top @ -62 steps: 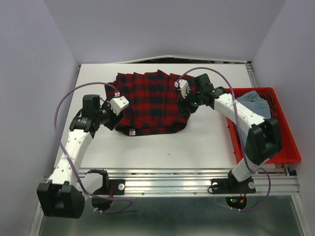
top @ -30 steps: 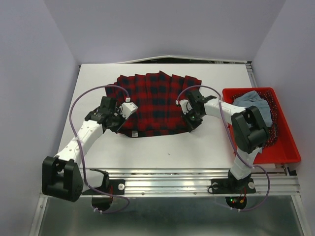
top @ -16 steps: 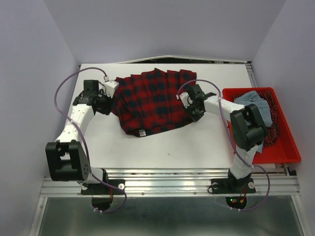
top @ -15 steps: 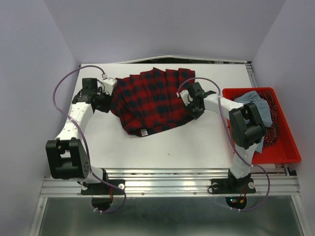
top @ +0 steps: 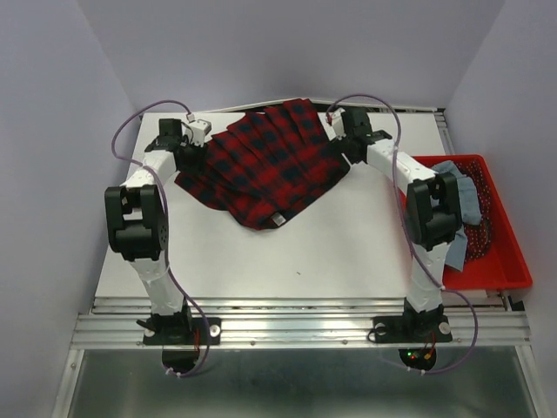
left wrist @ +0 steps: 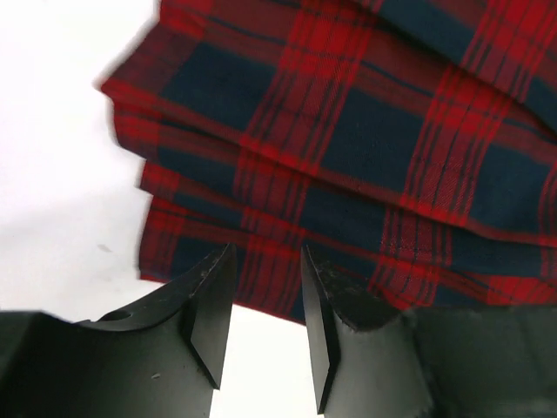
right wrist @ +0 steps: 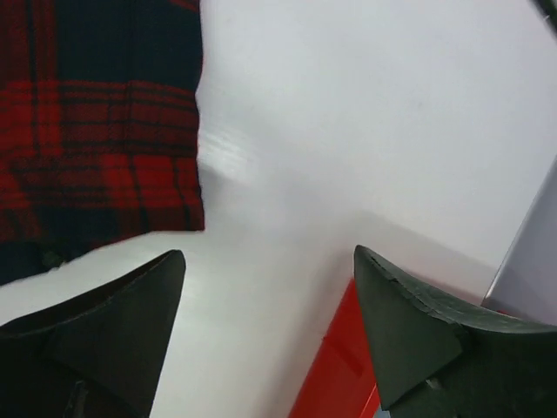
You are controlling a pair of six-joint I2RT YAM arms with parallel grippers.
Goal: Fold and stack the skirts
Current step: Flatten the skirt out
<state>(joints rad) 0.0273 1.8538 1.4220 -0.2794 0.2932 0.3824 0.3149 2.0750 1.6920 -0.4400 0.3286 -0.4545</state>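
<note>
Plaid skirt (top: pixel 261 165): pleated, red and dark navy. It lies spread but askew on the far half of the table (top: pixel 287 252), its pleats running from far left to near right. Layered pleat edges show at its left side, and a small white label (top: pixel 277 219) sits at the near corner

Blue-grey skirt (top: pixel 470 196): plain cloth, bunched in the red basket (top: pixel 500 266) at the table's right edge, well apart from the plaid one and partly hidden by the right arm

Left gripper (left wrist: pixel 265 257): at the plaid skirt's left edge, fingers parted by a narrow gap with nothing between them. Whether the tips touch the cloth cannot be told

Right gripper (right wrist: pixel 268 257): just beside the plaid skirt's far right corner, jaws spread wide and empty over bare table, basket rim just below
</note>
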